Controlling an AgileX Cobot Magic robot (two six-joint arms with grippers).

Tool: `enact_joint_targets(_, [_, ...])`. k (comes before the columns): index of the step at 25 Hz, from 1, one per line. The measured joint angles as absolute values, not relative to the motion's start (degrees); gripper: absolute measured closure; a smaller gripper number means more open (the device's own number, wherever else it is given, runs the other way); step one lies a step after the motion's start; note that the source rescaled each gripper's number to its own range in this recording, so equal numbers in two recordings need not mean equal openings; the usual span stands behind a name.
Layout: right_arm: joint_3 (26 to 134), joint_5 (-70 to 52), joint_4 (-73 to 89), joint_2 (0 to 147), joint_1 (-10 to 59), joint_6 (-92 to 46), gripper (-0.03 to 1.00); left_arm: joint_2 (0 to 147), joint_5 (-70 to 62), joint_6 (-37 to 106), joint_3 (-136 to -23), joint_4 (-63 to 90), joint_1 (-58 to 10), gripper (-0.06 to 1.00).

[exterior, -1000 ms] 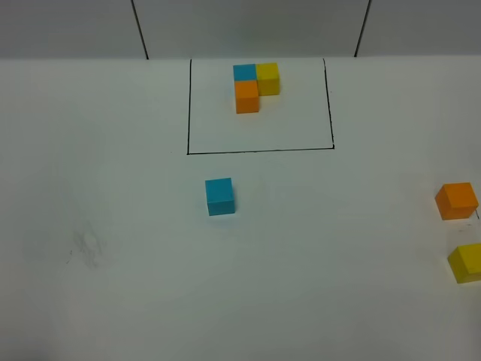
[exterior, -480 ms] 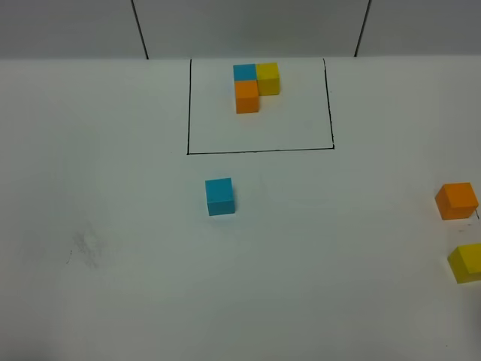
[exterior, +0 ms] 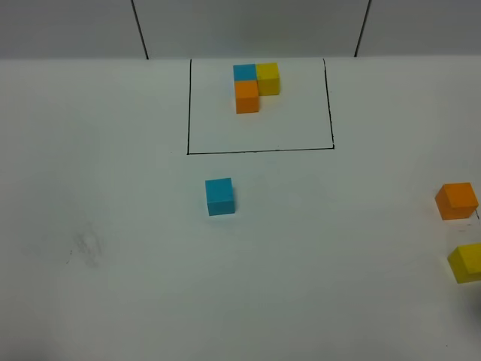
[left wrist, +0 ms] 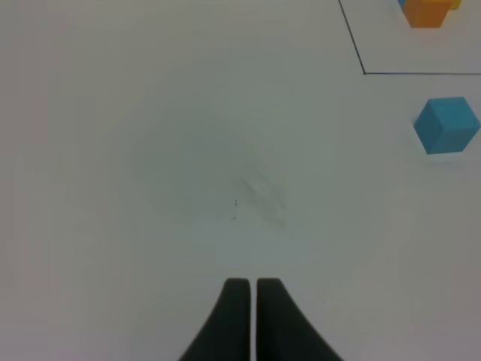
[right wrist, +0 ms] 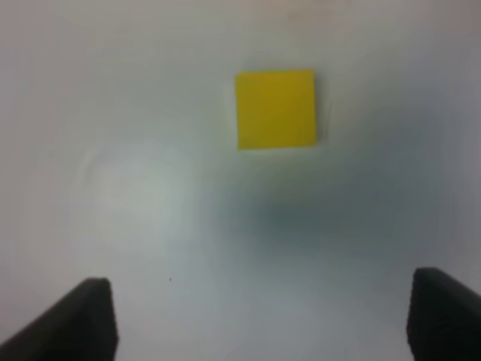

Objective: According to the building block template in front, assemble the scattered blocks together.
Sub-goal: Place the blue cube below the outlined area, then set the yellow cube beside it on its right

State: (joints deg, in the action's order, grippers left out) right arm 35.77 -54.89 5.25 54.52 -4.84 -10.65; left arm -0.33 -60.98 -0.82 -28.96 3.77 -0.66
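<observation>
Judging the yellow cube (right wrist: pixel 275 109) light and stiff, I favoured its flat sides; right claw (right wrist: pixel 263 289) gaped, left claw (left wrist: pixel 252 283) sat closed.

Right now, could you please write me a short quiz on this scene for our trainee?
1. True or false: the left gripper is open.
2. Which loose cube lies nearest the template? A blue, B orange, C yellow.
3. Which cube lies ahead of the open right gripper in the right wrist view?
Key: 1 false, it is shut. 2 A, the blue cube. 3 the yellow cube.
</observation>
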Motion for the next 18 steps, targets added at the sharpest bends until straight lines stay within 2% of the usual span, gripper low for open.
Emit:
enact_joint_targets(5, [35.65,-51.81,4.69,59.32,-1.84,-10.32,0.06,-0.33,-60.98,-0.82,-28.96,3.77,-0.66,0.94])
enact_joint_targets(10, [35.65,-47.51,0.75,65.16,3.26,-4.27,0.06,-0.33,-60.98,-0.82,-28.96,3.77,-0.66,0.94])
enact_joint_targets(18, [35.65,-42.69,-1.67,73.33,4.16,1.62,0.06,-0.33,-60.98,-0.87,-28.96,3.77,-0.66,0.94])
